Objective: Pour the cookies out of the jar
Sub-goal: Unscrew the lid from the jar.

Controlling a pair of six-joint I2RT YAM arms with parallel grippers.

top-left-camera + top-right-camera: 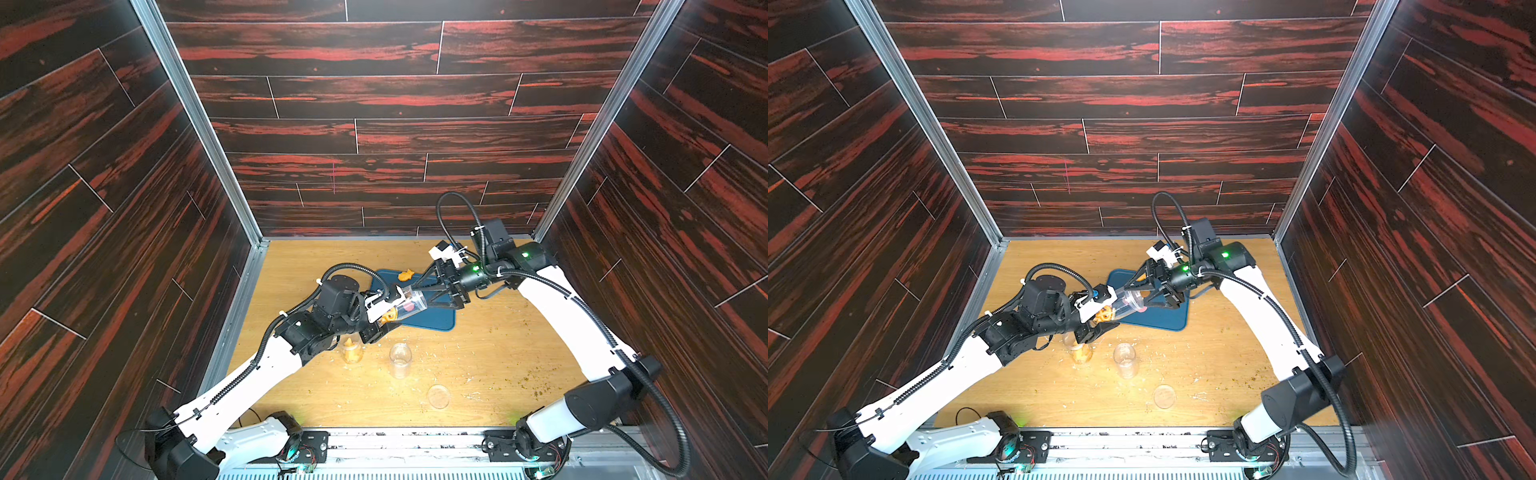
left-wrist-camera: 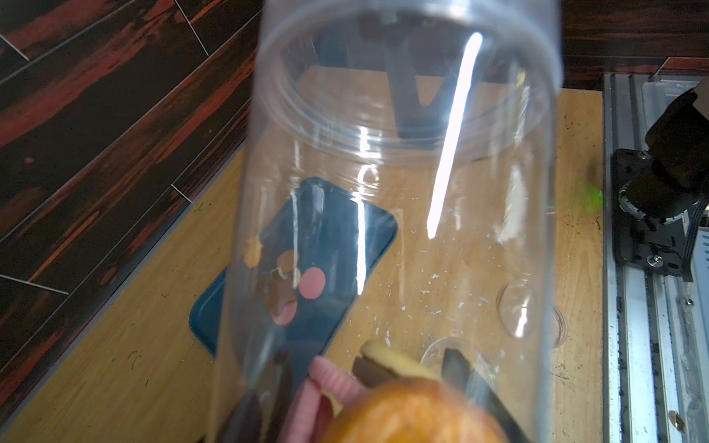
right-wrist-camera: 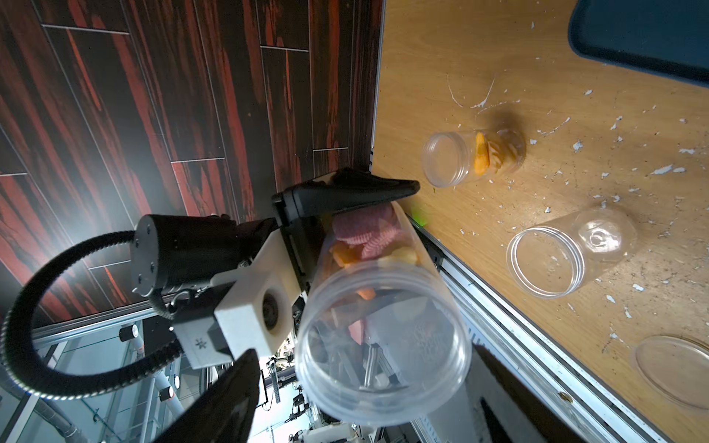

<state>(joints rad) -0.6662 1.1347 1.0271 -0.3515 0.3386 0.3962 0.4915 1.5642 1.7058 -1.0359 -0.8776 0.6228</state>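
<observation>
Wooden table (image 1: 478, 353), red-plank walls (image 1: 374, 104): jar (image 1: 411, 301) held sideways above a blue tray (image 1: 440, 322).
Cookies (image 3: 364, 237) bunch at its base, where the left gripper (image 1: 386, 311) clamps it; the right gripper (image 1: 420, 296), jaws apart, flanks its lidded mouth, both arms stretched toward the middle.

3 jars (image 3: 383, 345), 2 lids (image 3: 675, 370), 1 tray (image 3: 633, 38)

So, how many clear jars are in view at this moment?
3. The held jar, in the left gripper, leans over the blue tray. The part-filled jar and the empty jar stand side by side on the table. No other seems hidden.
</observation>
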